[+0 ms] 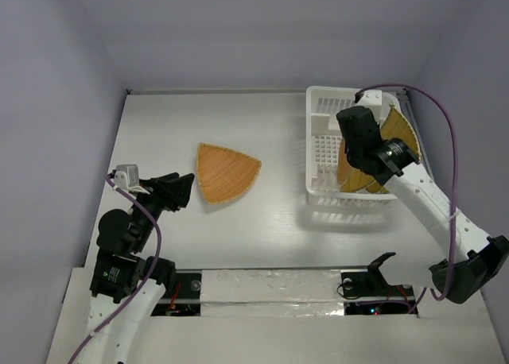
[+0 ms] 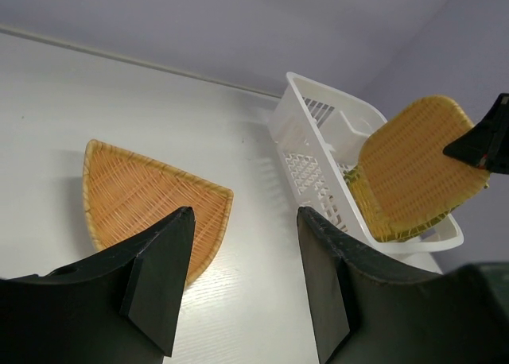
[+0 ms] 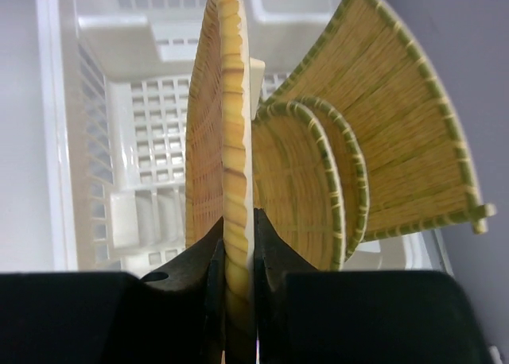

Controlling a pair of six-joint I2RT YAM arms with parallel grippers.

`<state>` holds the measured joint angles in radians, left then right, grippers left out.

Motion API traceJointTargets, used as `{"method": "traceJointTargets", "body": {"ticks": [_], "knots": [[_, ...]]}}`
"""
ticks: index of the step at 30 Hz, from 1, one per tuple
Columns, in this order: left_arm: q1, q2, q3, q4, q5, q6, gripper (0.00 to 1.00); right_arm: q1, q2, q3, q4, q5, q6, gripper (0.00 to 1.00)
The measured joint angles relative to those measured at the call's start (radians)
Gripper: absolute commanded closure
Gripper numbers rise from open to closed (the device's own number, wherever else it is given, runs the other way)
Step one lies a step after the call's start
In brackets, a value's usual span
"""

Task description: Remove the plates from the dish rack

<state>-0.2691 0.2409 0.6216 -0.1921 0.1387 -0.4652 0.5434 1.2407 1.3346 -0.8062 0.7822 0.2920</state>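
Note:
A tan-orange rounded-triangle wicker plate [image 1: 227, 172] lies flat on the table; it also shows in the left wrist view [image 2: 147, 205]. The white dish rack [image 1: 322, 153] stands at the right, with several wicker plates upright in it. My right gripper [image 1: 356, 141] is over the rack and shut on the rim of one upright plate [image 3: 227, 125]; that plate shows tilted up in the left wrist view [image 2: 413, 165]. Green-edged plates [image 3: 318, 181] stand just right of it. My left gripper [image 2: 242, 253] is open and empty, low over the table beside the flat plate.
The rack's lattice bottom [image 3: 155, 141] shows bare left of the held plate. Walls enclose the table at the back and both sides. The arm bases and a metal rail [image 1: 262, 284] run along the near edge.

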Motion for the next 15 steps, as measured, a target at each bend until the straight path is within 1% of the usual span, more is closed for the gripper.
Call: {"method": "traceJointTargets", "body": {"ticks": [6, 8, 11, 12, 15], "knots": [[0.0, 0.0, 0.0, 0.0, 0.0, 0.0, 0.49, 0.001, -0.052, 0.13, -0.02, 0.015, -0.032, 1.0], [0.001, 0.0, 0.0, 0.0, 0.0, 0.0, 0.49, 0.008, -0.092, 0.155, 0.001, 0.011, -0.037, 1.0], [0.001, 0.0, 0.0, 0.0, 0.0, 0.0, 0.49, 0.051, -0.159, 0.165, 0.061, -0.002, -0.042, 1.0], [0.001, 0.0, 0.0, 0.0, 0.0, 0.0, 0.49, 0.07, -0.17, 0.165, 0.084, -0.017, -0.038, 1.0], [0.001, 0.0, 0.0, 0.0, 0.0, 0.0, 0.49, 0.104, -0.17, 0.156, 0.187, -0.127, -0.013, 1.0]]}}
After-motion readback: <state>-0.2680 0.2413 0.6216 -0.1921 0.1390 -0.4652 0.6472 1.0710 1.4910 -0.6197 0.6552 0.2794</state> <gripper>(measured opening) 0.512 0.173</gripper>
